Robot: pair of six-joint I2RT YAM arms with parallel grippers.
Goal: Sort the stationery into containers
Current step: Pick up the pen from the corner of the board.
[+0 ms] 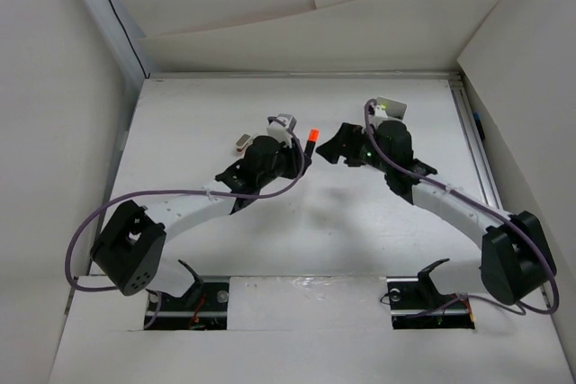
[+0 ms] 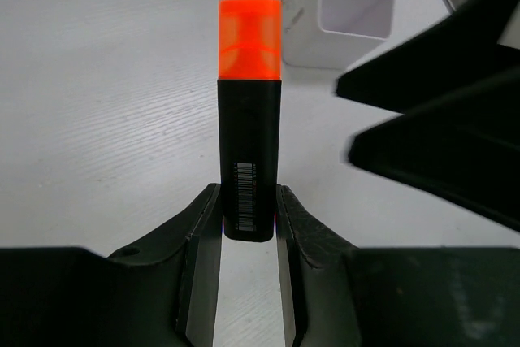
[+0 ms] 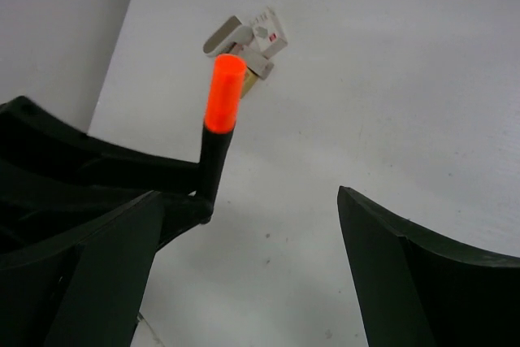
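My left gripper (image 2: 248, 215) is shut on the lower end of a black marker with an orange cap (image 2: 249, 119). In the top view it holds the marker (image 1: 311, 138) at mid-table, cap towards the back. My right gripper (image 3: 248, 197) is open and empty, and faces the left gripper (image 1: 304, 154) closely. Its fingers (image 2: 431, 127) fill the right of the left wrist view. The marker (image 3: 214, 152) stands just left of its jaws. A white, faintly lilac tub (image 2: 353, 18) with something purple inside sits beyond the marker. I cannot make out the tub in the top view.
A pale clip-like piece (image 3: 227, 36) and a small white packet (image 3: 266, 34) lie on the table beyond the marker. The pale piece (image 1: 241, 142) is left of the left wrist. White cardboard walls (image 1: 54, 132) surround the table on three sides.
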